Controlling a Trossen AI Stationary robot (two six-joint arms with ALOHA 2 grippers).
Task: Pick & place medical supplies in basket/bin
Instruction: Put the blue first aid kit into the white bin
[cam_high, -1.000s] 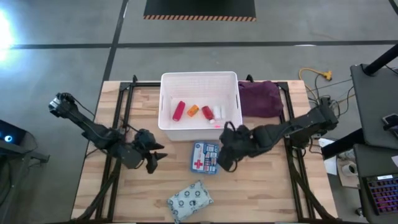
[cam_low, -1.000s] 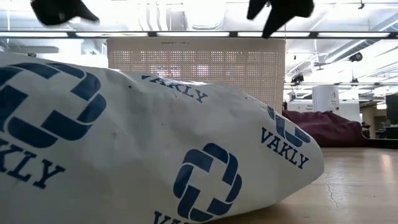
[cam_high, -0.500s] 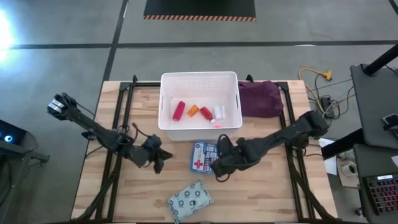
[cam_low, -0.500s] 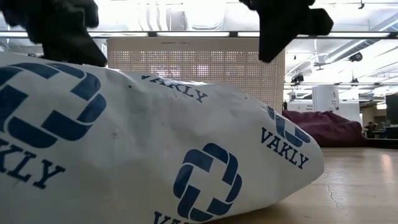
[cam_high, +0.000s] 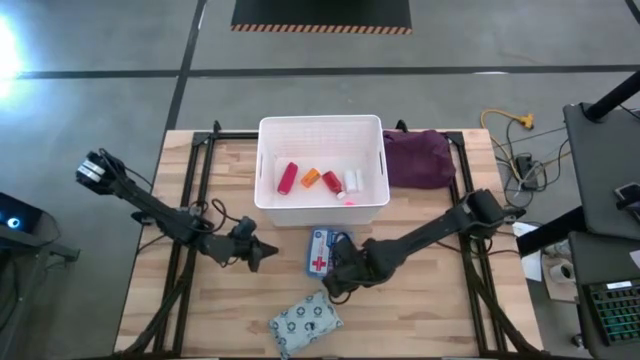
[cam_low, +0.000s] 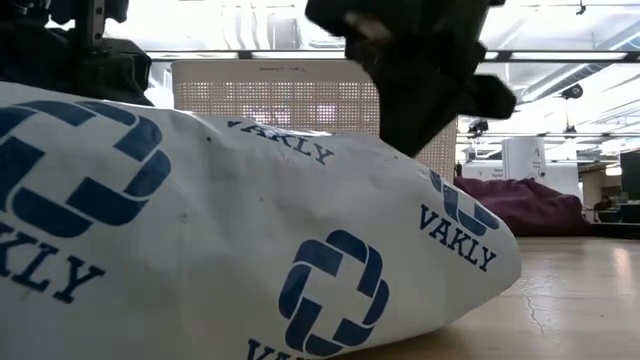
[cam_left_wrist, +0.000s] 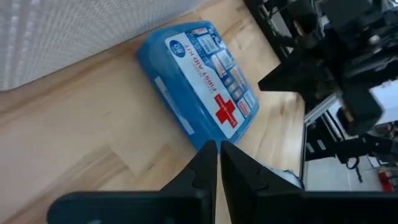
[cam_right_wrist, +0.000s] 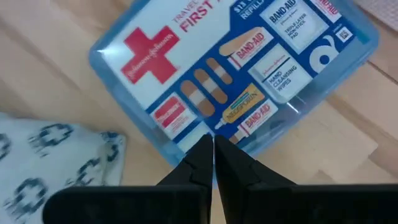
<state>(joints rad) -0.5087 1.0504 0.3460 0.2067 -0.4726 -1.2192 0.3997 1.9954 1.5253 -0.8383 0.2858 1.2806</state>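
My right gripper (cam_high: 335, 283), fingers pinched together and empty, hangs at the first-aid box (cam_high: 323, 252), lower centre of frame, just below the basket (cam_high: 320, 128). I should spread wide, straddle its narrow sides squarely. Left gripper (cam_high: 255, 256), fingers together, waits centre-left.

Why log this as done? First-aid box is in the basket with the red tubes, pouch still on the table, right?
Not quite. The first-aid box is not in the basket; the high view shows it on the table just outside the basket's near wall, by the right gripper. The red tubes are inside, and the pouch is on the table.
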